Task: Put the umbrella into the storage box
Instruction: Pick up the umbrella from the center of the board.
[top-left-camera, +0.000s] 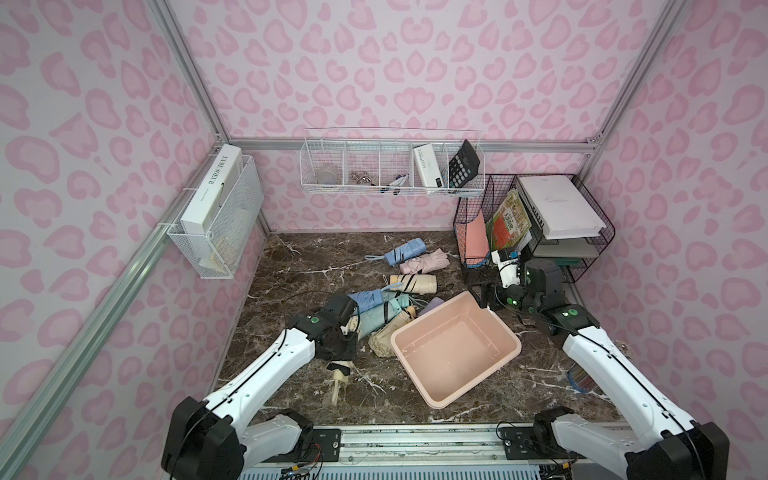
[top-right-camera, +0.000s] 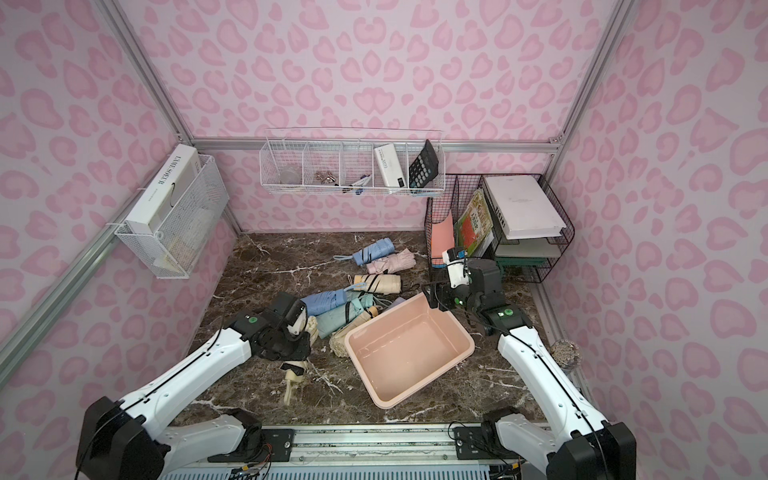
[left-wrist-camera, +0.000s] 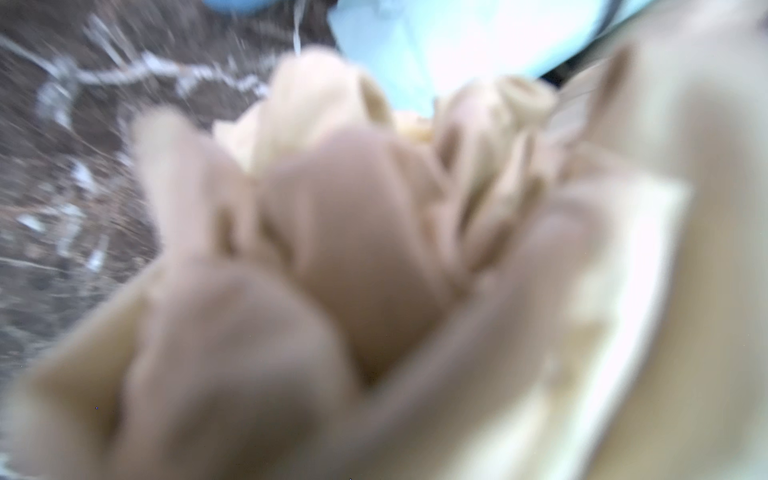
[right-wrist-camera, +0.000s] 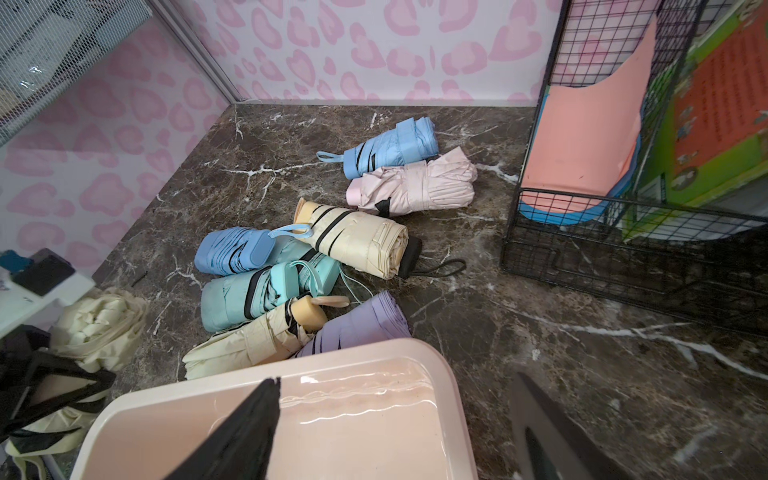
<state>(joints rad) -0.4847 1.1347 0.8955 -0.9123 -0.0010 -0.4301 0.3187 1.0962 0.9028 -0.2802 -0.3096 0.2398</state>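
Your left gripper (top-left-camera: 337, 359) hangs over the cream umbrella (top-left-camera: 336, 380), left of centre in both top views. Its wrist hides the fingers and the left wrist view shows only blurred cream fabric, but it grips the umbrella. The storage box (top-left-camera: 455, 347) sits askew at lower centre, near that umbrella's right, and your right gripper (right-wrist-camera: 395, 378) stands open astride its far rim.

One pink storage box (top-left-camera: 453, 349), two blue umbrellas (right-wrist-camera: 390, 151), three cream umbrellas (right-wrist-camera: 357, 237), one pink umbrella (right-wrist-camera: 415, 187), one purple umbrella (right-wrist-camera: 361, 324), mint umbrellas (right-wrist-camera: 232, 299) too overlapped to count, two white wire baskets (top-left-camera: 216, 224), one calculator (top-left-camera: 463, 166)
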